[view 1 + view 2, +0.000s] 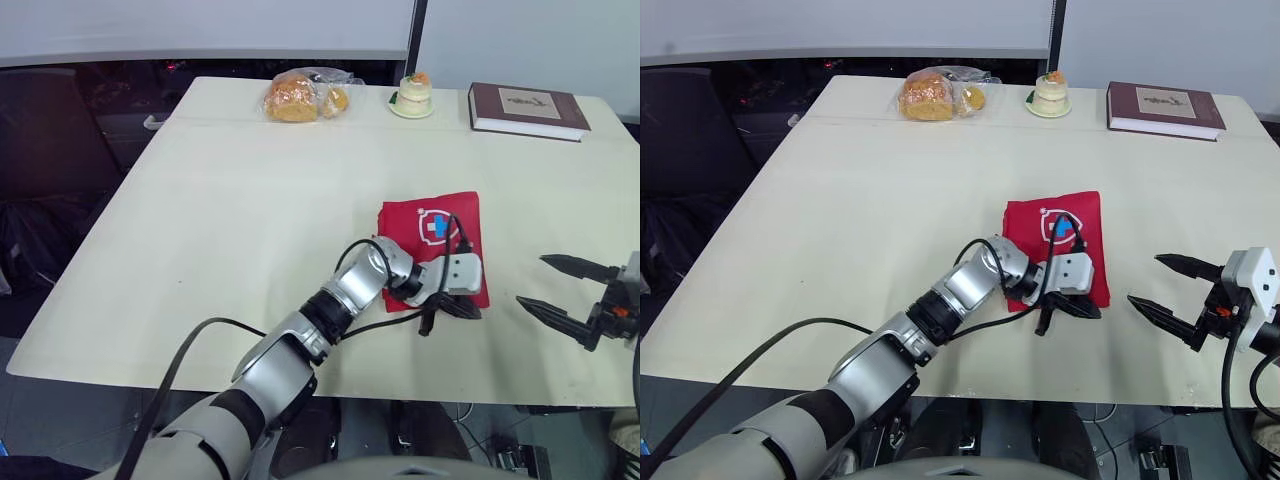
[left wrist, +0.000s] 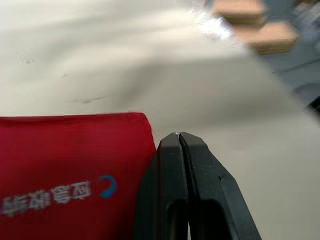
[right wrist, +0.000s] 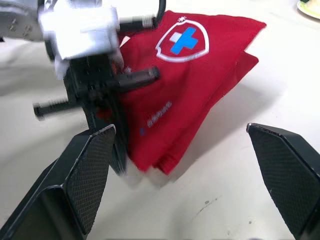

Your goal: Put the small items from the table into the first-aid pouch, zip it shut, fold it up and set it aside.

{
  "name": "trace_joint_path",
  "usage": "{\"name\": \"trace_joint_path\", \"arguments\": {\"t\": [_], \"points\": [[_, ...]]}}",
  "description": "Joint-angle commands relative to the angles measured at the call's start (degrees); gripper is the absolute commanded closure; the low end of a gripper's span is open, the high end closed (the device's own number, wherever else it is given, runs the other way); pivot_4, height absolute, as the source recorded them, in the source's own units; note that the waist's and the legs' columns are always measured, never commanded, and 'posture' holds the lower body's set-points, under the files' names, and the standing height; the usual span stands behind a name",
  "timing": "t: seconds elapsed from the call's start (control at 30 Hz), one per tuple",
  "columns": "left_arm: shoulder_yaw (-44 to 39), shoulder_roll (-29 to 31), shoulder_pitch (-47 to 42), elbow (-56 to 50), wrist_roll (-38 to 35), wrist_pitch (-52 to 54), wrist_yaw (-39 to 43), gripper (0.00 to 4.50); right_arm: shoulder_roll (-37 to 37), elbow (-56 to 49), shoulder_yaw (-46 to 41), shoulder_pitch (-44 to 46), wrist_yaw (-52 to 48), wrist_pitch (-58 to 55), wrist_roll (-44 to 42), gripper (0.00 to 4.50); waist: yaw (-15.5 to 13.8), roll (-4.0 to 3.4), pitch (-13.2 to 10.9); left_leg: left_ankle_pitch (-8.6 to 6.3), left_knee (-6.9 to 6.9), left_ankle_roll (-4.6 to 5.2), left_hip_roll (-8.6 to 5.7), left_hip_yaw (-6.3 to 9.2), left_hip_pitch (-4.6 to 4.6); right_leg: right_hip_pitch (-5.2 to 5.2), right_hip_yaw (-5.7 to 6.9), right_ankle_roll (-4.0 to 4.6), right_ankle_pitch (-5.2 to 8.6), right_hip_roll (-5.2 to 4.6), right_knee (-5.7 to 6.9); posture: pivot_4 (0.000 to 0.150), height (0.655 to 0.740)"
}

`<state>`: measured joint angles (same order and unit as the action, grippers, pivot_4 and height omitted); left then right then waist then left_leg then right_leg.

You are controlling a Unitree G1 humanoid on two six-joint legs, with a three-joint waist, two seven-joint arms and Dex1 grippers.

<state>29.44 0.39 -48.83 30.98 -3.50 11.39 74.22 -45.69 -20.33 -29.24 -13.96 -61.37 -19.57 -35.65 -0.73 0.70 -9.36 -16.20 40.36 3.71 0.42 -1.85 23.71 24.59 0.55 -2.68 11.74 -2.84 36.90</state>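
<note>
The red first-aid pouch [image 1: 432,238] lies folded on the cream table [image 1: 230,230], right of centre, with its white shield and blue cross facing up. My left gripper [image 1: 474,313] is moving at the pouch's near right corner. Its fingers [image 2: 170,165] are shut, pressed together just past the red edge [image 2: 75,160] with nothing visible between them. My right gripper [image 1: 545,282] hovers over the table to the right of the pouch, apart from it. It is open, its fingers [image 3: 90,165] spread wide and the pouch [image 3: 190,85] lying ahead of them.
Along the table's far edge are a clear bag of bread [image 1: 300,97], a small cake on a plate [image 1: 412,95] and a dark red book [image 1: 528,110]. The near table edge [image 1: 330,385] runs just below both grippers.
</note>
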Motion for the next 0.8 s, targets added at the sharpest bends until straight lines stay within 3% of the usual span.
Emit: {"name": "trace_joint_path", "arguments": {"t": [0.03,0.17,0.33,0.67,0.8], "points": [[-7.7,0.09,-5.69,0.31,-6.85,-0.17,3.93,4.43,0.36,-1.24,-2.4,-0.08,0.3,1.69,-0.8,0.0,-0.11,-0.01,-0.02,0.0,0.0,0.0,0.0,0.0,0.03,0.03,0.0,-0.01,0.0,0.0,0.01,0.15,0.7289],[-15.43,-1.27,-13.46,8.82,-9.68,-1.55,0.21,4.43,1.06,-0.9,-2.66,0.18,0.92,2.54,-1.01,0.0,-0.53,0.01,-0.03,0.0,0.01,0.01,-0.1,0.0,0.07,0.02,0.0,-0.11,-0.06,-0.04,-0.02,0.15,0.7289],[-23.75,-4.71,-21.62,24.42,-9.54,-4.43,-12.78,4.43,3.73,0.7,-3.38,2.75,2.93,4.13,-2.76,0.0,-0.33,0.04,-0.05,-0.04,0.01,0.08,-0.13,-0.05,0.07,-0.01,-0.04,-0.14,-0.07,-0.04,-0.1,0.15,0.7289],[-18.55,-5.51,-21.5,41.64,4.65,-8.72,-29.24,4.43,4.06,2.92,-2.64,3.12,1.87,4.73,-3.79,0.0,-0.14,0.03,-0.02,-0.04,0.0,0.08,-0.09,-0.07,0.01,-0.01,-0.04,-0.14,-0.07,0.0,-0.05,0.15,0.7289],[-21.5,-5.92,-20.7,43.58,4.21,-5.88,-35.28,4.43,3.83,3.05,-2.78,2.56,1.78,5.24,-3.26,0.0,-0.11,0.03,0.01,-0.04,0.0,0.08,-0.08,-0.07,-0.06,-0.09,-0.06,-0.14,-0.07,-0.01,-0.05,0.15,0.7289]]}}
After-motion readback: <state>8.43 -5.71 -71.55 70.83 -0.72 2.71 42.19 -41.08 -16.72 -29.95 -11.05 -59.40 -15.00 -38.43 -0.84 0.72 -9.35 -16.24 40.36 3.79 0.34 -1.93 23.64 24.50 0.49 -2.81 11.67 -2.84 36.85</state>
